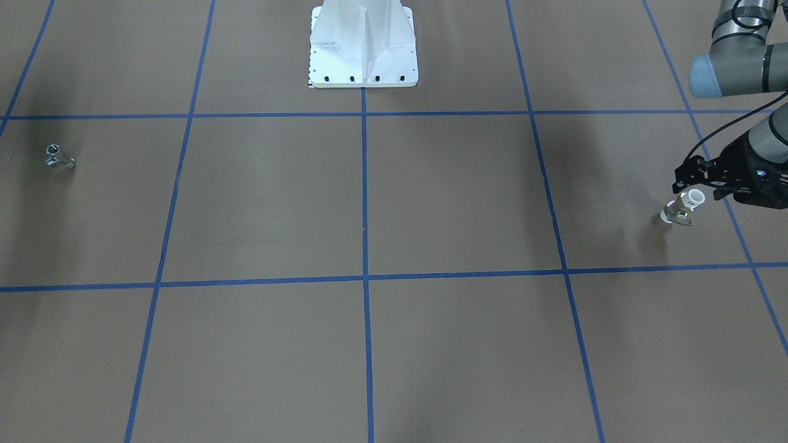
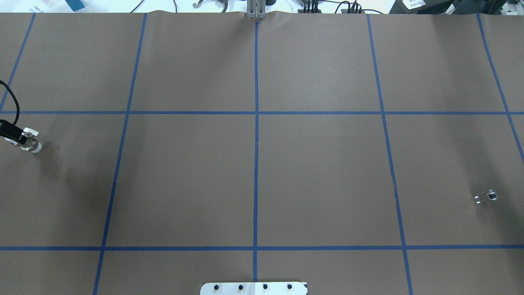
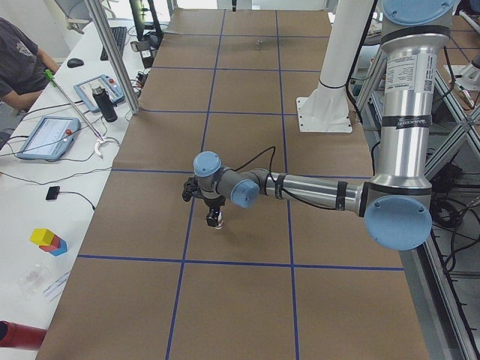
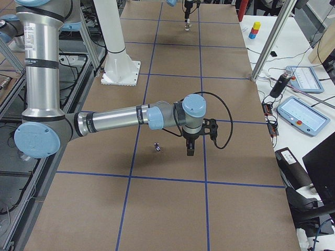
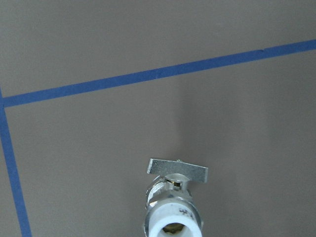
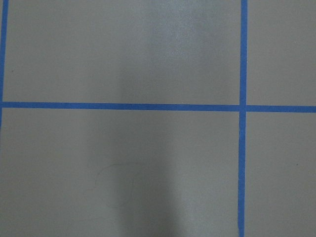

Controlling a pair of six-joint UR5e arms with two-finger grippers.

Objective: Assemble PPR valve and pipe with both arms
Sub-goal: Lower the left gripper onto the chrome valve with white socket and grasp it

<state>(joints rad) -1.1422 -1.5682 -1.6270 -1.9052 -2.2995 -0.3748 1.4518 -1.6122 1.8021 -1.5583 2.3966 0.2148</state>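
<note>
Toward the tabletop's (image 2: 319, 172) left end, holds the left gripper wide open over 1 PPR valve (image 1: 682, 209), just starting to close, the valve still on the brown paper, with a shadow thrown beside it. Shows, from the left wrist view, 1 white ring end-on with the flat tab handle crosswise behind it. Finds 1 pipe (image 1: 58, 156) lying alone on the paper near the opposite, right end, well apart from the valve, with the whole width of the grid between them. Hangs the right gripper (image 4: 189, 148) over the paper just beside that pipe, not touching it. Cannot tell from the side view whether wide or narrow; catches no fingers in the right wrist view, only tape and paper. Offers broad bare room across the middle squares marked off by blue tape lines (image 2: 256, 164), broken only by 1 white pedestal (image 1: 363, 49) bolted at the robot's edge. Counts 2 arms, 1 valve, 1 pipe, 1 pedestal. Beyond the operators' long edge, seats 1 person (image 3: 19, 64).
</note>
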